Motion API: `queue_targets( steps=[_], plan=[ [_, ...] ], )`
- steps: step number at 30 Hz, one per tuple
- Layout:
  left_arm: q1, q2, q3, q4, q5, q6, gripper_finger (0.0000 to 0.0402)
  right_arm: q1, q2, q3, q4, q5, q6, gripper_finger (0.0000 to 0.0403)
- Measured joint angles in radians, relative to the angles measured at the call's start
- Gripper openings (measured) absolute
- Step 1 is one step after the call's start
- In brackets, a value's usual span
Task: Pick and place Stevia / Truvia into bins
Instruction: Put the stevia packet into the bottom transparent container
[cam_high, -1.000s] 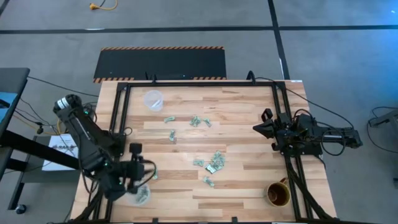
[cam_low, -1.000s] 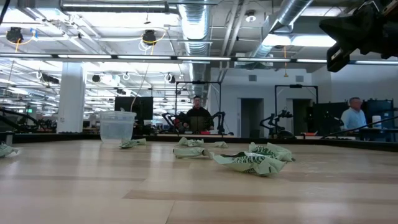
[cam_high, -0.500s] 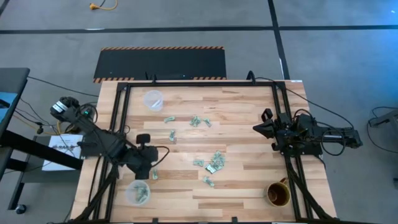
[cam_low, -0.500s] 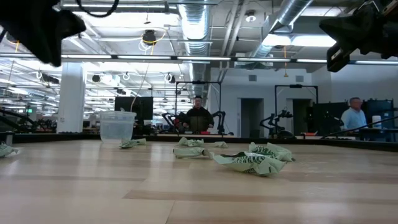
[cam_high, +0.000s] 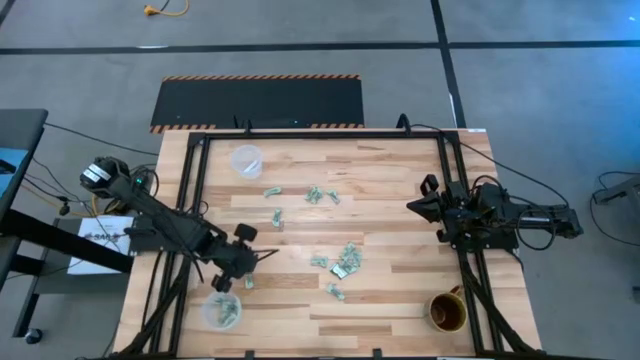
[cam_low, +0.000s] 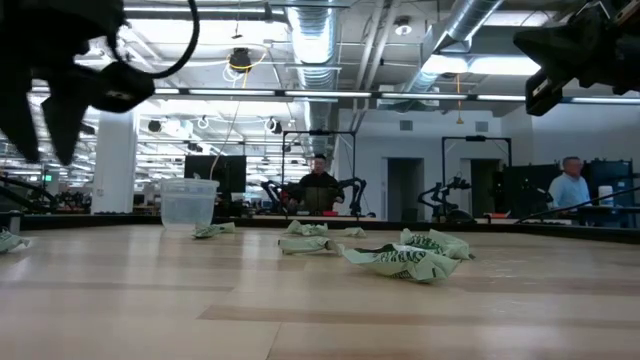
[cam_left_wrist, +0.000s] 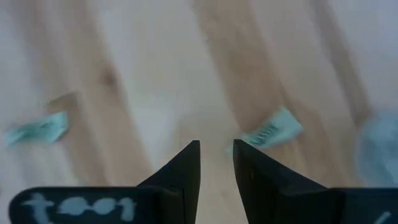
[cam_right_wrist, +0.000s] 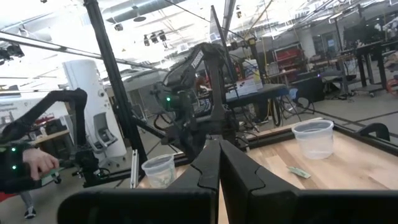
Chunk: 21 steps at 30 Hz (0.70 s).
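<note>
On the wooden table (cam_high: 380, 190), everything sits inside a dark frame; my two arms come in from either side; my right gripper (cam_high: 414, 207) is parked by the right edge, raised off the boards, fingers pressed together on nothing, probably waiting so it stays out of the working lane; my left gripper (cam_high: 266, 255) hangs over the near-left part of the table, just past the near cup (cam_high: 221, 311); its fingers (cam_left_wrist: 183, 174) stand a narrow gap apart with only bare wood showing between them, so I carry nothing; I judge it is heading out for the next packet.

Bins: the near cup, by the left front corner, already holds a few green packets; the far cup (cam_high: 246, 160) sits near the back-left corner, looks empty from above; a brown mug (cam_high: 447, 312) stands at the right front, not part of the job.

Stevia packets (cam_high: 343, 260): loose, crumpled, scattered mid-table in a few clusters, one row nearer the far cup, one bunch in the centre; one packet (cam_high: 248, 282) lies just beside my left gripper, likely the closest pick; in the left wrist view a packet (cam_left_wrist: 271, 132) lies flat just ahead of my fingertips, off to one side, not lined up between them yet.
</note>
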Motion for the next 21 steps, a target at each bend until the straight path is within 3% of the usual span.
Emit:
queue_targets(
  steps=[11, 21],
  plan=[
    [0.061, 0.01, -0.022, 0.048, 0.057, 0.196, 0.0052, 0.0, 0.0, 0.0, 0.0, 0.0, 0.0, 0.0],
    [0.082, 0.178, -0.022, 0.131, 0.185, 0.297, 0.0028, 0.0, 0.0, 0.0, 0.0, 0.0, 0.0, 0.0]
  ],
)
